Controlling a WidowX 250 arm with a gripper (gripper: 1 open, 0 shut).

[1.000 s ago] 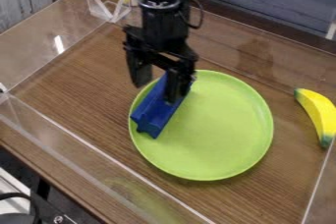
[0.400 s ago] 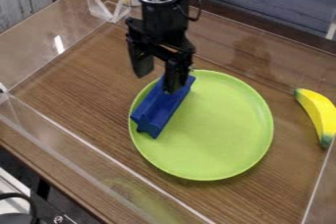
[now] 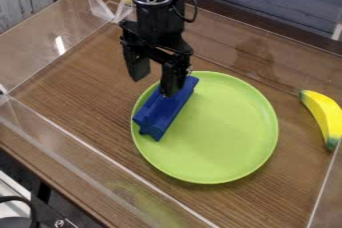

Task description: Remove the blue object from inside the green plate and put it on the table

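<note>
Camera view: one green plate point(image 3: 225, 137), round, shallow-rimmed, right of centre on the wood-grain counter point(image 3: 83, 97). One blue object point(image 3: 166, 108), elongated, lying diagonally inside the plate's left part. One black gripper point(image 3: 155, 80), upper centre, fingers spread, over the block's upper end; contact cannot be told. One banana point(image 3: 322, 118), yellow, right edge.

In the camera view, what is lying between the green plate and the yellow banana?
Only bare wood of the table lies between the green plate and the banana, as the camera view shows.
</note>
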